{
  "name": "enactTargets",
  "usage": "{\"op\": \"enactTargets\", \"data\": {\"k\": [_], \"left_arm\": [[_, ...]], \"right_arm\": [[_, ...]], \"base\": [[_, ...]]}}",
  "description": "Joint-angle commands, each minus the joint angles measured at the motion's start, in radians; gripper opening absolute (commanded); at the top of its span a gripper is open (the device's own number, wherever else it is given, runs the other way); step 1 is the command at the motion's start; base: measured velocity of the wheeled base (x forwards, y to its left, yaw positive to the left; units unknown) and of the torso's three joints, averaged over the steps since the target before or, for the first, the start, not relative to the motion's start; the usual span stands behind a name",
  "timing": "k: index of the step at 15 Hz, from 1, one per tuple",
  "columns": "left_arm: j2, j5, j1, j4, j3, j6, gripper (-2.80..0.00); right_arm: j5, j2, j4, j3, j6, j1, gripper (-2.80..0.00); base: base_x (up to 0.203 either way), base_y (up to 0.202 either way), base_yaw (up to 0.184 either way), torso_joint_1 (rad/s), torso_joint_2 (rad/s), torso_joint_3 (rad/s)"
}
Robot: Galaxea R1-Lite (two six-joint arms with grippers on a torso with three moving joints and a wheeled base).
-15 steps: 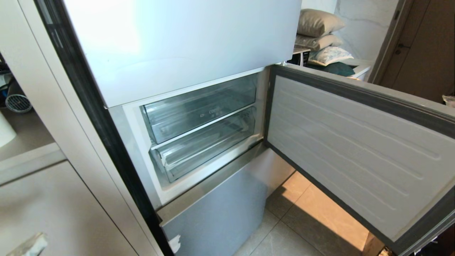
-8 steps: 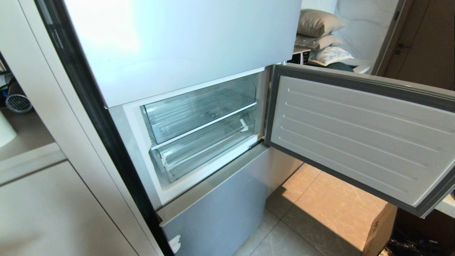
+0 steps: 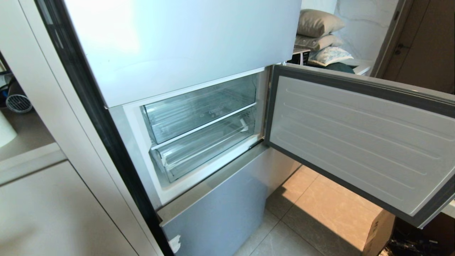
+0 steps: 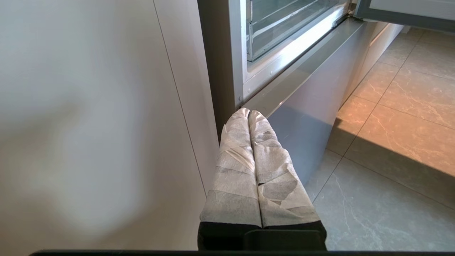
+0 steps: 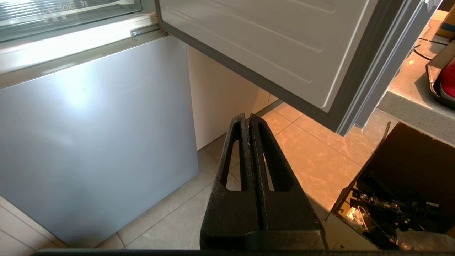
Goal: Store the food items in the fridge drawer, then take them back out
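Observation:
The fridge's middle compartment stands open in the head view. The fridge drawer (image 3: 209, 147) is the lower, shallow clear one; it is pushed in with nothing in it. A taller clear compartment (image 3: 199, 106) above it is also bare. A shiny red rounded thing (image 5: 449, 82), apparently one of the food items, lies in a dark tray (image 5: 434, 73) on a counter. My left gripper (image 4: 249, 113), wrapped in pale tape, is shut and empty, low beside the fridge's left corner. My right gripper (image 5: 247, 116) is shut and empty above the floor tiles. Neither gripper shows in the head view.
The compartment door (image 3: 355, 135) hangs wide open to the right, over the floor. An open cardboard box (image 5: 401, 185) of dark parts stands under its far end. The pale-blue lower fridge panel (image 3: 220, 206) is closed. White cabinets (image 3: 53, 206) flank the fridge's left side.
The taped left gripper has dropped out of the head view's lower left corner. The open door has swung, uncovering the cardboard box on the floor. The right gripper stays put.

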Motion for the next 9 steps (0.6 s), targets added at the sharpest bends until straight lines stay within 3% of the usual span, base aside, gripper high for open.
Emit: {"op": "enactTargets", "data": {"k": [1,9], "left_arm": [[-0.001,0.000,0.000,0.005,0.001,0.000,-2.80],[-0.001,0.000,0.000,0.005,0.001,0.000,-2.80]], "right_arm": [[0.001,0.001,0.000,0.000,0.000,0.000,-2.80],[0.000,0.001,0.000,0.000,0.002,0.000,-2.80]], "base": [[0.000,0.000,0.000,0.000,0.00,0.000],[0.000,0.000,0.000,0.000,0.00,0.000]]}}
